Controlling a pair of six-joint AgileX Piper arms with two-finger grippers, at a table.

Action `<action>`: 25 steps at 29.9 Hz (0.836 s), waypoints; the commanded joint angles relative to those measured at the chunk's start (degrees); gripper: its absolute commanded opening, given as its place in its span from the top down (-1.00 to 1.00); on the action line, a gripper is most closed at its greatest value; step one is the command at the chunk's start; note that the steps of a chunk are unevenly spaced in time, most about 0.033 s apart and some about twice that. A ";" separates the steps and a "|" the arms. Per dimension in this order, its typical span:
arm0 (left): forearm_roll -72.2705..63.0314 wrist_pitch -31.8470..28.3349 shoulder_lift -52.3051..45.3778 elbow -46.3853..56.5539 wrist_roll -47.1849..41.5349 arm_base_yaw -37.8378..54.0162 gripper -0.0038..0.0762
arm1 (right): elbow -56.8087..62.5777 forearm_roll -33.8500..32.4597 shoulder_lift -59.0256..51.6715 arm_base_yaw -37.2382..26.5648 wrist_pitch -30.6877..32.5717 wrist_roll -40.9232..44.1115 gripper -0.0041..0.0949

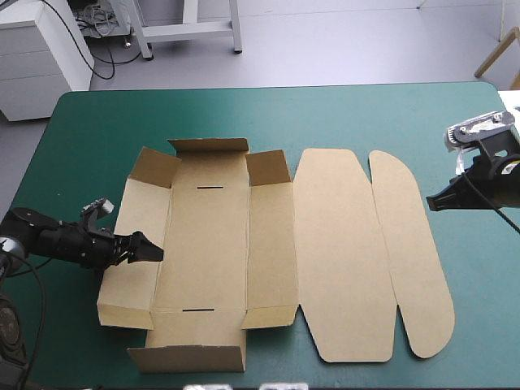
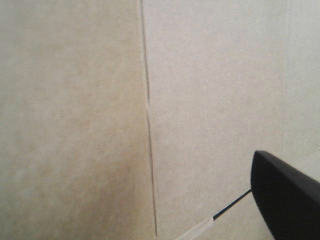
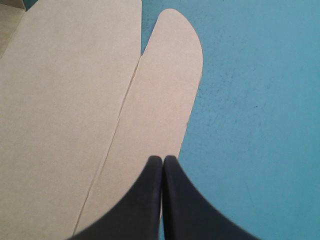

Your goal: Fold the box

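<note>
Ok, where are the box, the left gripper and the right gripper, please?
box [image 1: 207,244]: high view, on its middle panel.
left gripper [image 1: 154,250]: high view, at its tips, by the box's left wall.
right gripper [image 3: 162,160]: right wrist view, where its shut tips meet.

The table [image 1: 349,110] carries a teal-green cover [image 1: 81,162] with rounded far corners. One item lies directly on it: the box [image 1: 268,244], a cut sheet of brown board, placed near the middle. Its base panel [image 1: 199,244] rests flat and has two narrow slots, one toward the far end and one toward the near end. The walls around the base stand partly raised. The lid panel [image 1: 337,252] and the rounded end flap [image 1: 410,260] lie flat on the cover, toward the table's right edge.
</note>
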 commanded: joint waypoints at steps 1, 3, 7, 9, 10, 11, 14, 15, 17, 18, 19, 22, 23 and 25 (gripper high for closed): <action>0.39 1.64 0.62 0.19 0.00 -1.49 -0.82 | -1.58 1.51 -1.11 -0.41 -2.24 -0.22 0.96; 0.39 1.77 0.62 0.09 0.00 -1.49 -0.82 | -1.58 1.78 -1.11 -0.41 -2.24 -0.22 0.96; 0.51 1.77 0.62 0.01 -0.15 -1.49 -0.79 | -1.58 2.01 -1.11 -0.41 -2.24 -0.22 0.96; 0.51 1.87 0.62 0.01 -0.39 -1.49 -0.66 | -1.58 2.01 -1.11 -0.41 -2.24 -0.22 0.96; 0.51 1.93 0.62 0.01 -0.49 -1.49 -0.55 | -1.58 2.01 -1.11 -0.41 -2.24 -0.22 0.96; 0.51 1.93 0.62 0.01 -0.75 -1.49 -0.42 | -1.58 2.01 -1.11 -0.41 -2.24 -0.22 0.96; 0.40 0.98 0.62 0.01 -1.68 -1.49 0.18 | -1.58 2.01 -1.11 -0.41 -2.24 -0.22 0.96; 0.10 0.38 0.62 0.01 -1.88 -1.49 0.42 | -1.58 2.01 -1.11 -0.41 -2.24 -0.22 0.96; -0.78 0.06 0.62 0.01 -1.88 -1.49 0.88 | -1.58 2.01 -1.11 -0.41 -2.24 -0.22 0.96; -1.02 0.06 0.62 0.01 -1.67 -1.49 0.91 | -1.58 2.01 -1.11 -0.41 -2.24 -0.22 0.96; -1.02 0.36 0.62 0.01 -1.67 -1.49 0.92 | -1.58 2.01 -1.11 -0.41 -2.24 -0.22 0.96; -2.00 2.61 0.62 0.01 -1.67 -1.49 0.93 | -1.58 2.01 -1.11 -0.41 -2.36 -0.22 0.96; -2.71 2.62 0.62 -0.03 -1.67 -1.49 0.93 | -1.58 2.01 -1.11 -0.41 -2.49 -0.22 0.96; -3.82 2.62 0.62 -0.13 -1.67 -1.49 0.93 | -1.58 2.01 -1.11 -0.41 -2.50 -0.22 0.96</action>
